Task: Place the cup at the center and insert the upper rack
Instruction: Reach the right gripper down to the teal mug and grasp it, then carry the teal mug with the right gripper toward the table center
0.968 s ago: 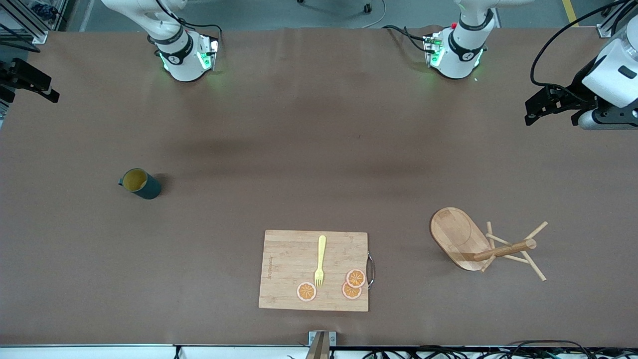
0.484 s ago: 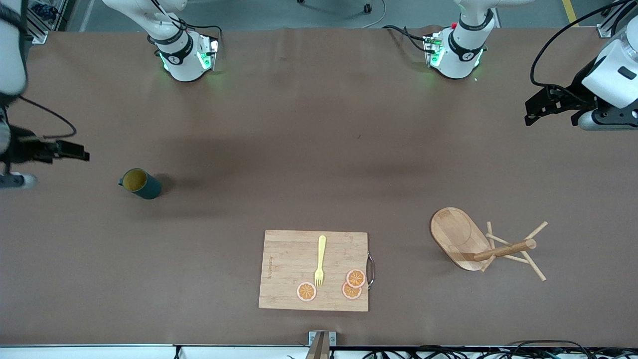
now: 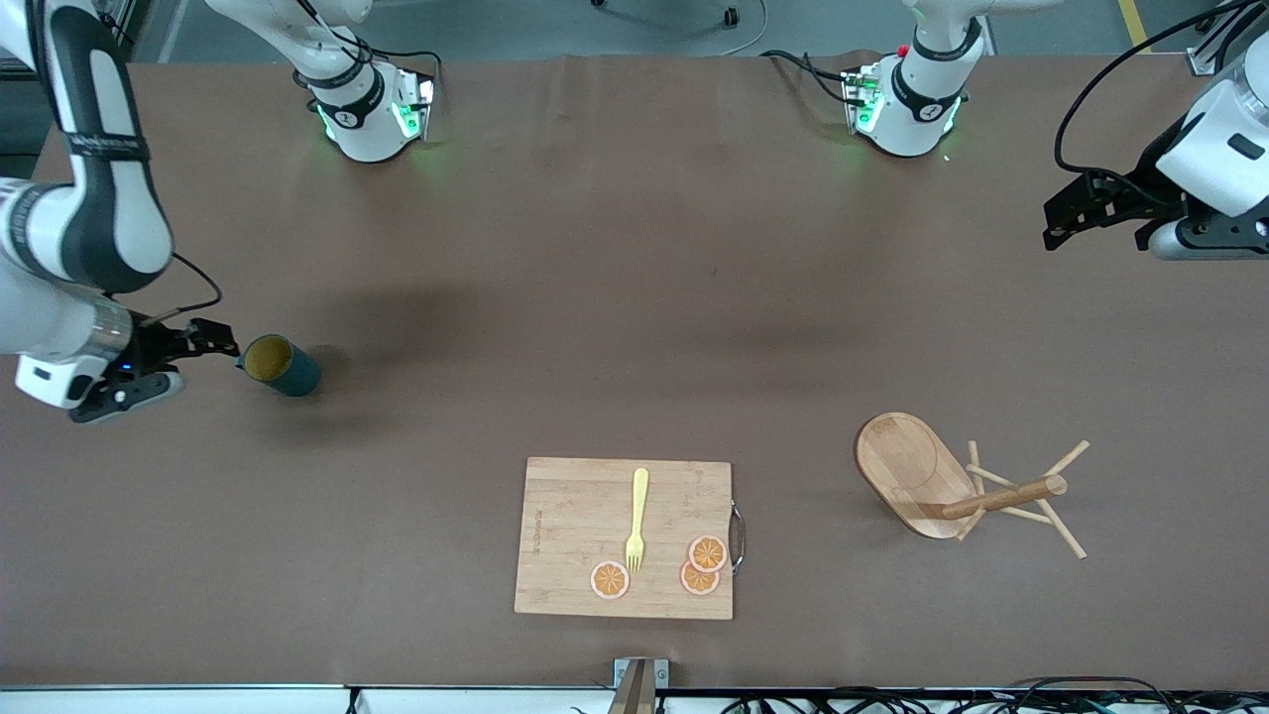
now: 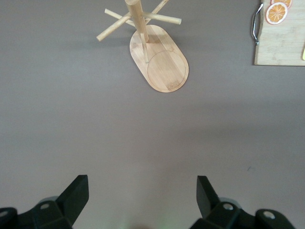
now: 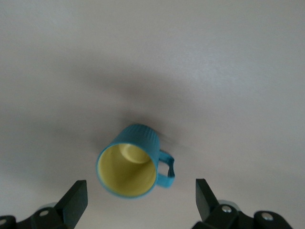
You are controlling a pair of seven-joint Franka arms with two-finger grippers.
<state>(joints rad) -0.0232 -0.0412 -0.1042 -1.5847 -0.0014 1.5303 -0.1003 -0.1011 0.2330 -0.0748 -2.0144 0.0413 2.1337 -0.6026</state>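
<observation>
The cup [image 3: 281, 365] stands upright on the brown worktop [image 3: 615, 297] at the middle left of the front frame, toward the right arm's end, open mouth up and handle pointing at the frame's left edge. The right tool [image 3: 213, 342] is positioned just beside the cup's handle at the left edge of the front frame; in the right wrist view its fingers [image 5: 76, 200] are spread wide at the bottom corners, with the cup [image 5: 131, 162] between and ahead of them, not gripped. The upper rack [image 3: 957, 486] stands upright at the lower right of the front frame, toward the left arm's end: oval base flat on the worktop, post vertical, pegs splayed around the post. The left tool [image 3: 1076, 213] hangs at the upper right edge of the front frame over bare worktop, waiting; in the left wrist view its fingers [image 4: 76, 195] are wide apart and hold nothing, with the upper rack [image 4: 159, 59] at the top centre of that frame. A cutting board [image 3: 625, 537] at the lower centre of the front frame carries a yellow fork [image 3: 636, 518] and three orange slices [image 3: 700, 565].
</observation>
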